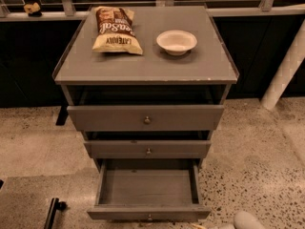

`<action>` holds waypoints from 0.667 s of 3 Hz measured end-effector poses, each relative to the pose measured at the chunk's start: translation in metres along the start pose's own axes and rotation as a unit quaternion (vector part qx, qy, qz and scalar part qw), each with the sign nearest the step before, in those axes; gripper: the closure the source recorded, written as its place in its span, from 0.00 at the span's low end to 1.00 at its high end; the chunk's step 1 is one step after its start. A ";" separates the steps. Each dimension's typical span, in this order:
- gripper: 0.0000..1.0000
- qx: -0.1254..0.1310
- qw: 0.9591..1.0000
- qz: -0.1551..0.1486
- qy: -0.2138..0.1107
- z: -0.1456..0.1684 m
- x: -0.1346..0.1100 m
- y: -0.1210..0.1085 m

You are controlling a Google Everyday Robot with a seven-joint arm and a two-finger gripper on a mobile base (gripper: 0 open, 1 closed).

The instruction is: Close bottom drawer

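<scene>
Terrazzo floor (259, 147) frames the open bottom drawer (147, 187); gripper (248, 221) beside its front-right corner, grip unclear, risks pushing askew.

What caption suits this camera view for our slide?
Grey cabinet with its bottom drawer pulled open and empty, chip bag and bowl on top; the gripper is partly in view.

The bottom drawer (147, 187) is pulled out toward 6 o'clock and is open from above. Its front is flanked by the gripper (249, 221) at 5 o'clock and a dark object (51, 213) at 7 o'clock.
</scene>
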State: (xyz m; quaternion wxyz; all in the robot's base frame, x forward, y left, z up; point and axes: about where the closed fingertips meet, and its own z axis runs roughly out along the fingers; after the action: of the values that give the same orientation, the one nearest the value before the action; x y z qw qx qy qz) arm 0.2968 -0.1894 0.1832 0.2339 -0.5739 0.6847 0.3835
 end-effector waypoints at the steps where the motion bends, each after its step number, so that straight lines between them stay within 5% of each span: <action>1: 0.00 -0.016 1.000 0.019 -0.003 0.003 0.016 -0.038; 2: 0.00 0.006 1.000 0.025 -0.002 -0.013 0.025 -0.095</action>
State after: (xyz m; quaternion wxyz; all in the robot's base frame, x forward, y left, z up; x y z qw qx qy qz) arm 0.3845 -0.2193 0.1472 0.2290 -0.5541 0.7011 0.3860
